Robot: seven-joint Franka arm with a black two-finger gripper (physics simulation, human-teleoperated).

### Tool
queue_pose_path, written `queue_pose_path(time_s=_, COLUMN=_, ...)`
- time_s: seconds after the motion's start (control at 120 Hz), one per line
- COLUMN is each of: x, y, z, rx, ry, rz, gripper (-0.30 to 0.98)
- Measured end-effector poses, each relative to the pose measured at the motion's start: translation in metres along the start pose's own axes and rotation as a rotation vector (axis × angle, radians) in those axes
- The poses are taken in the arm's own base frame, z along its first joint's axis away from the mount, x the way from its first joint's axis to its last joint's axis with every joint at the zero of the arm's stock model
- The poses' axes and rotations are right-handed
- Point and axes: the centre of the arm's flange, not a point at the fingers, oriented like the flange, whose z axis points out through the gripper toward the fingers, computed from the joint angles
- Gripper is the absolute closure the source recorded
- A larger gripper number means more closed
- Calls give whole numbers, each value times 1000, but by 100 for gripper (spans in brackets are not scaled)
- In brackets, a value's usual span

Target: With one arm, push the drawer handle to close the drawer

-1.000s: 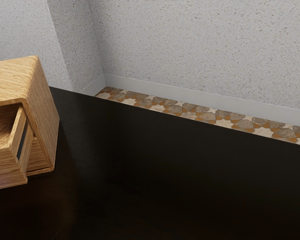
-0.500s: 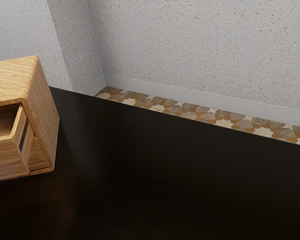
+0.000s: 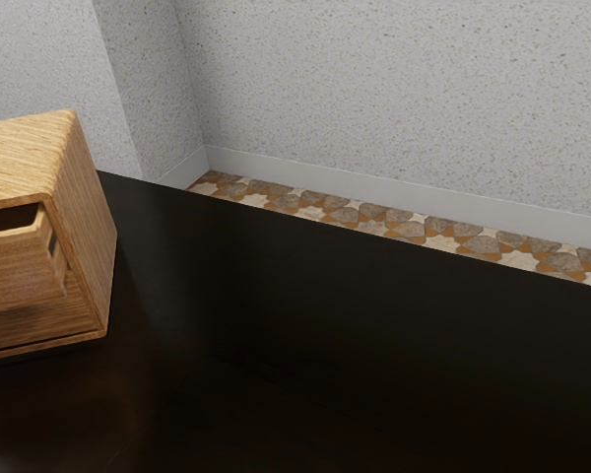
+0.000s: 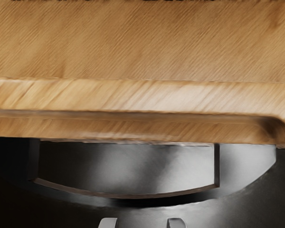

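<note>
- The handle (image 4: 128,195), a thin dark bow on the drawer front, looks rigid and probably slick; I'd push at its middle, squarely inward, with no need for a grip.
- Beside it, the jaws (image 4: 142,222) stand apart, nothing clamped between them.
- At the exterior view's left, the drawer (image 3: 15,271) is partly out. It should slide lightly, though an off-centre push could rack it. Against the earlier frames, its front sits farther in and less of its hollow shows.
- Next, the cabinet (image 3: 87,222) has not shifted; its wood looks solid, and a steady push should leave it planted.
- Rightward, the dark tabletop (image 3: 355,345) looks the same as before.
</note>
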Motion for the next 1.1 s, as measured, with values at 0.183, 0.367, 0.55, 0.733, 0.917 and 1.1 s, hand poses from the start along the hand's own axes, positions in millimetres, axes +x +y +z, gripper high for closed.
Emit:
queue_pose_path(time_s=0.183, x=27, y=1, z=-1, rx=-6, ry=38, rz=0, gripper=65)
queue_pose_path(time_s=0.367, x=45, y=-4, z=5, rx=-13, ry=53, rz=-4, gripper=66)
queue_pose_path(time_s=0.55, x=56, y=-12, z=9, rx=-18, ry=67, rz=-4, gripper=67)
queue_pose_path(time_s=0.733, x=64, y=-14, z=7, rx=-23, ry=89, rz=5, gripper=66)
queue_pose_path(time_s=0.917, x=16, y=51, z=-16, rx=-93, ry=48, rz=89, gripper=46)
queue_pose_path(time_s=1.1, x=48, y=268, z=-105, rx=-220, ry=-40, rz=448, gripper=20)
